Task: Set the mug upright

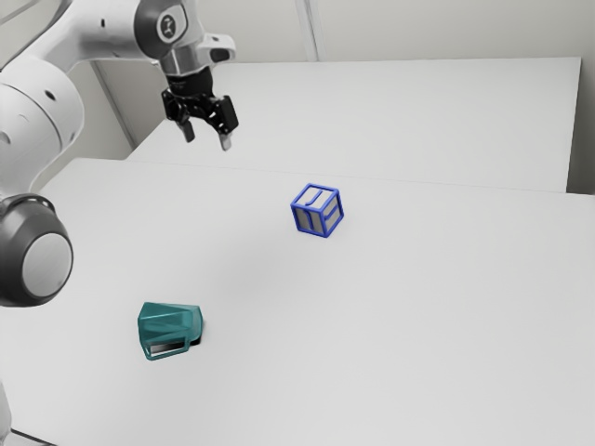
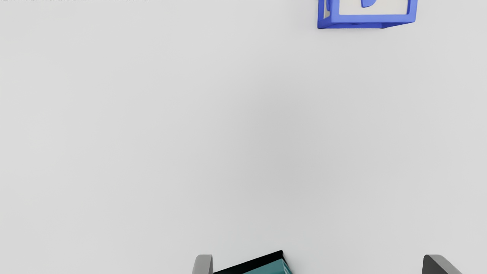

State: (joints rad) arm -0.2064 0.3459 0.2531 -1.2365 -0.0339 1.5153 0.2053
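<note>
Exterior view gives us the whole mug [image 1: 169,321], teal and lying on its side on the white table [image 1: 418,334], toward the exterior view's left and on the near side. From here we see its handle [image 1: 169,354], turned toward the near side, and a bit of black at the end facing the exterior view's right. We also see the arm [image 1: 98,32] coming in from the upper left, with the gripper [image 1: 206,139] raised above the table, well apart from the mug. Farther off than the mug, and to its right, sits a toy block [image 1: 317,211] with blue edges and pale faces, whole in this view.

Wrist view shows us less of both things and less of the tool. Its two fingers [image 2: 202,264] stand wide apart, one at each side of a broad gap, and we have nothing held between them. Only a corner of the mug comes into sight here, a teal patch with a black edge, lined up with the gap and closer to one finger than to the other. We can't make out the handle from this side. Of the block we get just a part, with a rounded blue mark on its pale face.
</note>
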